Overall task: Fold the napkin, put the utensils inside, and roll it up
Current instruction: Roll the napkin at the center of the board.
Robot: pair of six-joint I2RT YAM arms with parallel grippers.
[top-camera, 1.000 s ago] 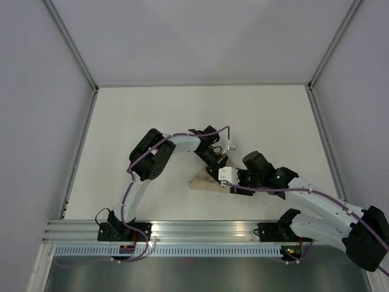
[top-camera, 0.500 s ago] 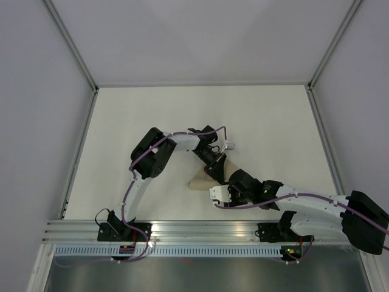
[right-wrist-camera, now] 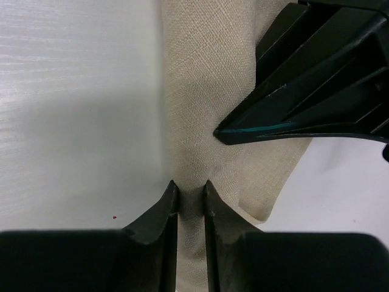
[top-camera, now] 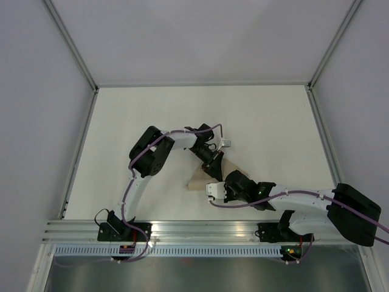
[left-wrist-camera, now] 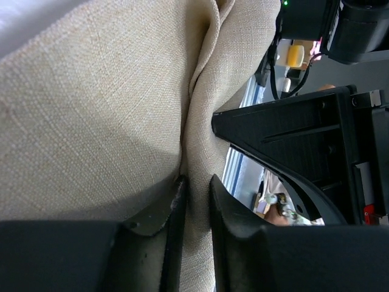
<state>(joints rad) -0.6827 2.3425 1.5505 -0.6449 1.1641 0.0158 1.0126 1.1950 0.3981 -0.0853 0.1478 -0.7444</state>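
Observation:
The beige napkin (top-camera: 200, 179) lies bunched into a small folded bundle on the white table, mostly hidden under both wrists. My left gripper (top-camera: 213, 163) is shut on a fold of the napkin (left-wrist-camera: 121, 109), pinched between its fingers (left-wrist-camera: 173, 207). My right gripper (top-camera: 214, 182) is shut on another fold of the napkin (right-wrist-camera: 206, 91), with the cloth squeezed between its fingertips (right-wrist-camera: 167, 201). The left gripper's black finger (right-wrist-camera: 304, 103) shows just beyond in the right wrist view. The utensils are out of view; I cannot tell whether they are inside the cloth.
The white table (top-camera: 273, 121) is enclosed by grey walls with metal edge rails (top-camera: 79, 152). An aluminium rail (top-camera: 200, 228) runs along the near edge by the arm bases.
My right arm has shifted slightly left and lower, its gripper closing on the napkin bundle. The left gripper has shifted slightly left. The bundle looks wider.

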